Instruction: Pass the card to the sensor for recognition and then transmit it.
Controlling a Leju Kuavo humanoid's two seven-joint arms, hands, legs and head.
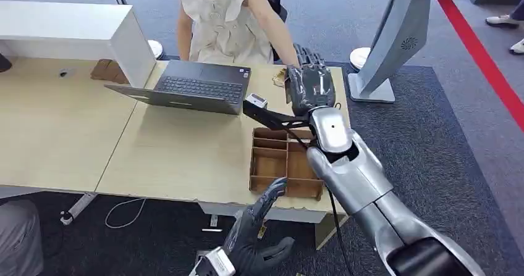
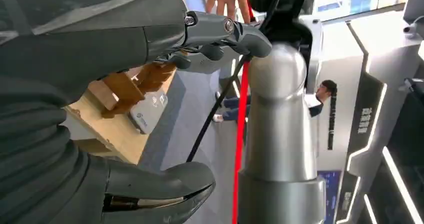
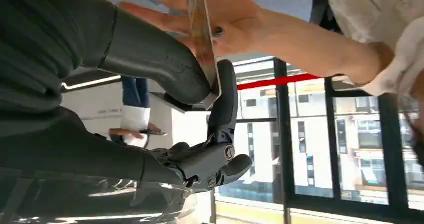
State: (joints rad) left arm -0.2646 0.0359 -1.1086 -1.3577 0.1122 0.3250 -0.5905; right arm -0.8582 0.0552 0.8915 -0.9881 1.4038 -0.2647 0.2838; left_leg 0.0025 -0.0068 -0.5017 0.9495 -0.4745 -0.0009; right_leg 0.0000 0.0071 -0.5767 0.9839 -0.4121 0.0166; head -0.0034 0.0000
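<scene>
My right hand (image 1: 311, 82) reaches across the far edge of the table. In the right wrist view my right hand (image 3: 165, 78) pinches a thin card (image 3: 202, 38) between its thumb and a finger. A seated person's hand (image 3: 235, 23) also grasps the card, thumb on its near face. The small white box on a black arm, just left of my right wrist, is that wrist's camera. My left hand (image 1: 254, 231) is held up just in front of the table's front edge, fingers spread and holding nothing.
A divided wooden tray (image 1: 267, 163) lies under my right forearm. An open laptop (image 1: 191, 87) stands in front of the person (image 1: 216, 16). A white raised counter (image 1: 74, 26) is at the back left. A grey pillar base (image 1: 371, 91) stands right of the table.
</scene>
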